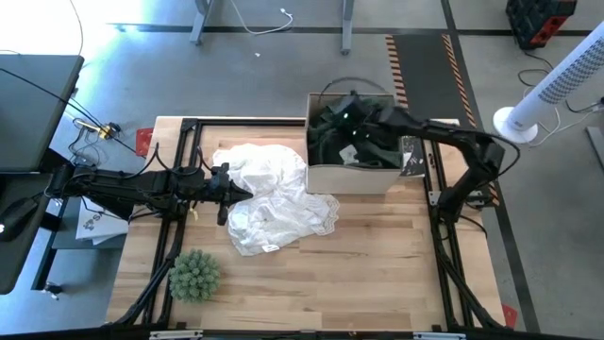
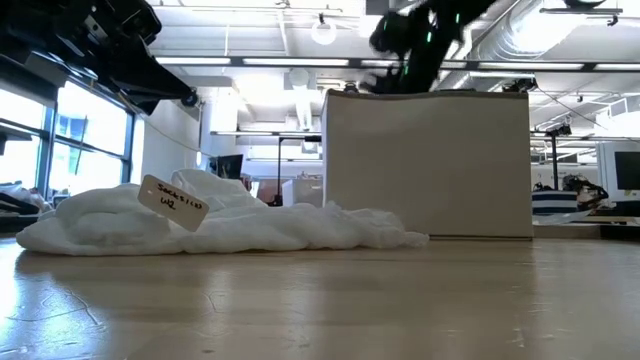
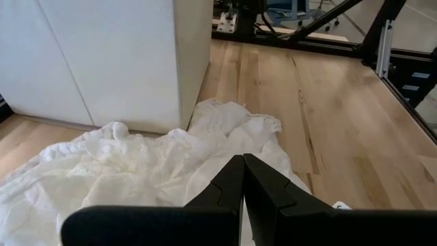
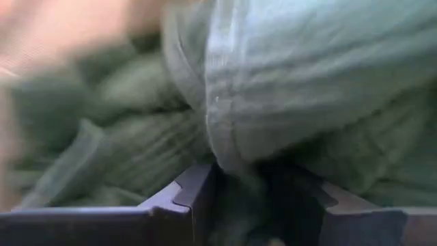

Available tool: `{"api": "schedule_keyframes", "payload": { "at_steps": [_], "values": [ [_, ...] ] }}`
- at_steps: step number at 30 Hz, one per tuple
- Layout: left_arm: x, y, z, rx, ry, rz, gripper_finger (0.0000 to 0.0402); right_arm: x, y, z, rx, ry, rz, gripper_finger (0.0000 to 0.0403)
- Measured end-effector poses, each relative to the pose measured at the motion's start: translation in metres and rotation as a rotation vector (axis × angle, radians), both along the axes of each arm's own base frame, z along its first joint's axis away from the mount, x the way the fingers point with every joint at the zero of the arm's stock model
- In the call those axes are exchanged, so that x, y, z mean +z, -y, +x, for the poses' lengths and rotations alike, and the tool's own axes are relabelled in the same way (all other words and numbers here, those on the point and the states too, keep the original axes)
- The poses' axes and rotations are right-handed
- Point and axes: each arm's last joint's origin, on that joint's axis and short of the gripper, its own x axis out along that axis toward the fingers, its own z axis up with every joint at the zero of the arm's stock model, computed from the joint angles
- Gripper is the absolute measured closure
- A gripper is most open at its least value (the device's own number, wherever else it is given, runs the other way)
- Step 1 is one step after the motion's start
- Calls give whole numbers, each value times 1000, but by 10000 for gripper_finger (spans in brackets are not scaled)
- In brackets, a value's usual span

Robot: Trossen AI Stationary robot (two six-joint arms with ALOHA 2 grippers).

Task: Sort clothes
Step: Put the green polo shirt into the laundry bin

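The large white garment (image 1: 274, 200) lies crumpled on the table against the near left corner of a white box (image 1: 351, 178); it also shows in the low view (image 2: 230, 225) and the left wrist view (image 3: 136, 171). My left gripper (image 1: 226, 194) is shut and empty, hovering above the garment's left part (image 3: 242, 162). My right gripper (image 1: 349, 125) is in the box, below its rim (image 2: 415, 45), shut on a dark green garment (image 4: 287, 89). More dark clothes (image 1: 330, 142) fill the box. My right gripper has a bunched fold of the dark green garment (image 4: 235, 160) between its two fingers, one finger (image 4: 194, 188) on each side. The cloth bulges out beyond the fingertips. The view is blurred, and which part of the garment this is does not show.
A spiky green ball (image 1: 193, 274) sits at the table's near left. A paper tag (image 2: 172, 203) sticks up from the white garment. Bare wood (image 1: 377, 264) lies near and right of the garment. The black frame rails (image 1: 184, 170) run along the table's sides.
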Motion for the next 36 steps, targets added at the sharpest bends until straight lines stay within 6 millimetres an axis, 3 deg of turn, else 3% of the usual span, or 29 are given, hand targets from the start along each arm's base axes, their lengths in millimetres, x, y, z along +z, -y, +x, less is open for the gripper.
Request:
{"api": "schedule_keyframes", "payload": {
  "at_steps": [5, 7, 10, 12, 15, 20, 22, 24, 27, 31, 36],
  "values": [
    [0, 0, 0, 0, 0, -1, 394, -68, 2, 4, 0, -54, 30, 275],
    [0, 0, 0, 0, -1, -1, 394, -84, 2, 4, -9, -82, 45, 275],
    [0, 0, 0, 1, 0, -1, 394, -89, 2, 4, 12, -106, 51, 275],
    [0, 0, 0, 1, -1, -2, 394, -79, 1, 3, 32, -120, 61, 275],
    [0, 0, 0, 1, -1, -2, 394, -50, -1, 4, 67, -148, 50, 275],
    [0, 0, 0, 4, -1, -9, 394, 30, -12, 7, 46, -163, -93, 275],
    [0, 0, 0, 5, -3, -10, 394, 53, -19, 9, 45, -148, -131, 275],
    [-1, 0, -1, 23, -13, -38, 394, 68, -25, 14, 27, -131, -225, 275],
    [-2, -3, -1, 80, -19, -63, 394, 73, -30, 21, 19, -128, -340, 275],
    [-2, -10, -3, 149, -57, -69, 394, 41, -17, 28, 26, -145, -288, 275],
    [11, -21, -7, 235, -138, -75, 394, -40, -2, 28, 44, -230, -121, 275]
  ]
}}
